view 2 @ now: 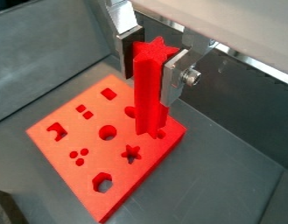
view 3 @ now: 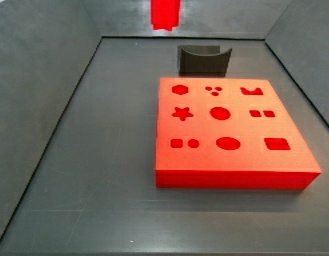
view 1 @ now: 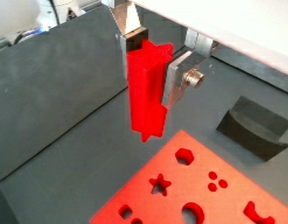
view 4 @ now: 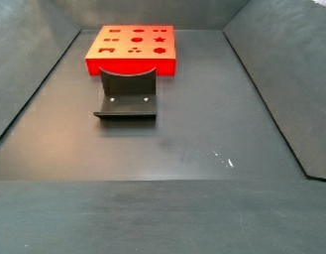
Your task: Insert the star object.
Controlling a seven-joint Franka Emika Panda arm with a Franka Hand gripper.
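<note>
My gripper (view 1: 156, 74) is shut on the star object (view 1: 149, 87), a long bright red peg with a star-shaped cross-section. The peg hangs upright between the silver fingers (view 1: 179, 80). Both wrist views show this grip (view 2: 152, 70), with the peg (view 2: 151, 87) well above the flat red block (view 2: 158, 153). The block's star hole (view 2: 132, 154) lies below and to one side of the peg's lower end. In a side view only the peg's lower end (view 3: 164, 12) shows, high beyond the block (view 3: 247, 165).
A dark grey curved holder (view 3: 203, 60) stands on the floor right next to one end of the block, also seen in a side view (view 4: 126, 97) and a wrist view (view 1: 254, 125). Grey walls (view 3: 60, 110) enclose the floor.
</note>
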